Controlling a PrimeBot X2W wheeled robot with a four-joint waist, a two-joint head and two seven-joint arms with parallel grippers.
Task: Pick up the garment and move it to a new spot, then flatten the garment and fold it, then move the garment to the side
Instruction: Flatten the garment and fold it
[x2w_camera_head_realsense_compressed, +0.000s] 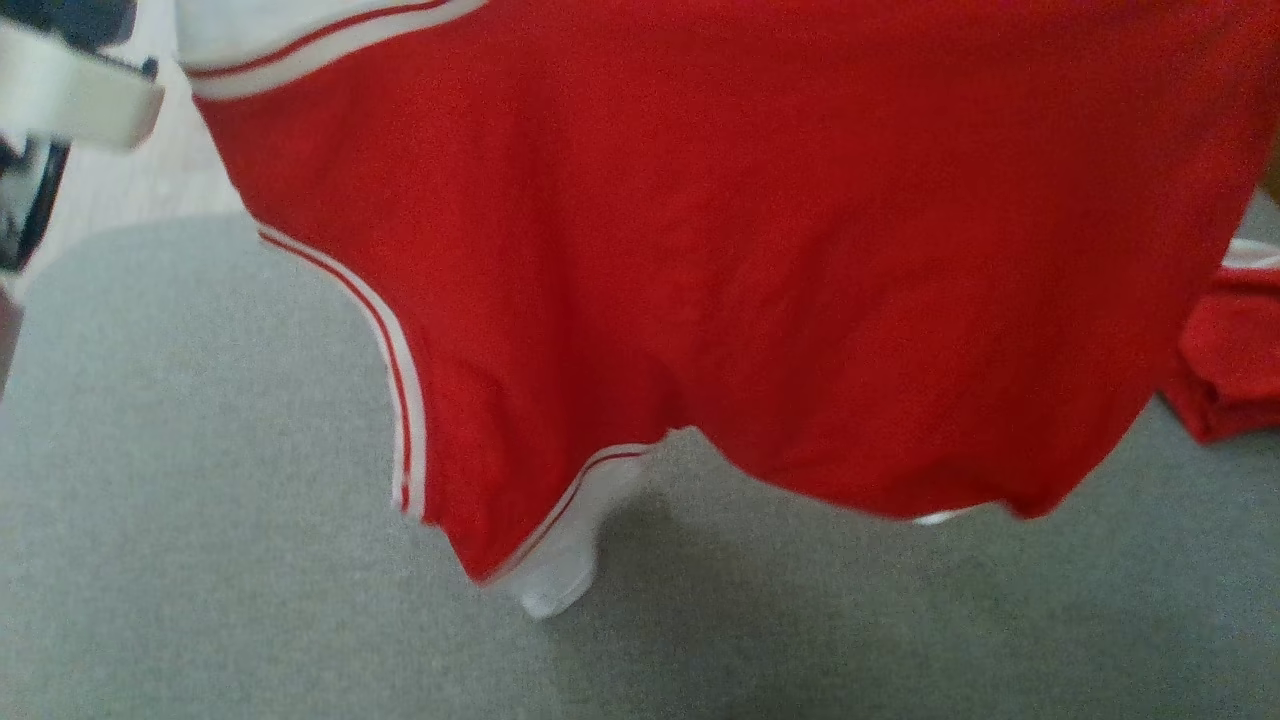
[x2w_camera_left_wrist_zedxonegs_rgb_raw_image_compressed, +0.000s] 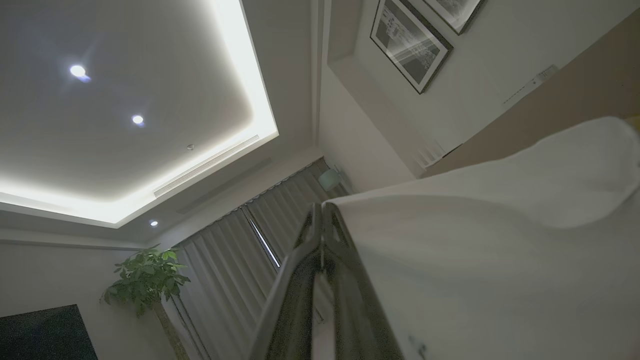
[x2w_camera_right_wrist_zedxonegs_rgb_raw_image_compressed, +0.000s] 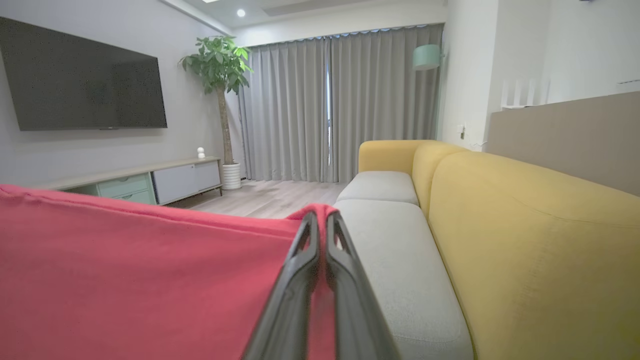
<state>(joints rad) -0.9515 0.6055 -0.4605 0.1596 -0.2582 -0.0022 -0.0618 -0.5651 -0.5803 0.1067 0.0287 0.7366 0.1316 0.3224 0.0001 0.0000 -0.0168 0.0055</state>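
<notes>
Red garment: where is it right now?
In the head view the red garment hangs across the frame over the grey sofa cushion, pinched at its upper edge by the left gripper and the right gripper.

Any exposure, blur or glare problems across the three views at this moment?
Head view: the red garment is soft and slightly smeared, casting a shadow on the grey cushion. Left wrist view: underexposed, ceiling light strip blown out, left gripper dim. Right wrist view: bright and sharp, though the right gripper looms stretched up close.

The garment (x2w_camera_head_realsense_compressed: 800, 250) is matt red cloth; the cushion (x2w_camera_head_realsense_compressed: 200, 560) is rough grey fabric.
</notes>
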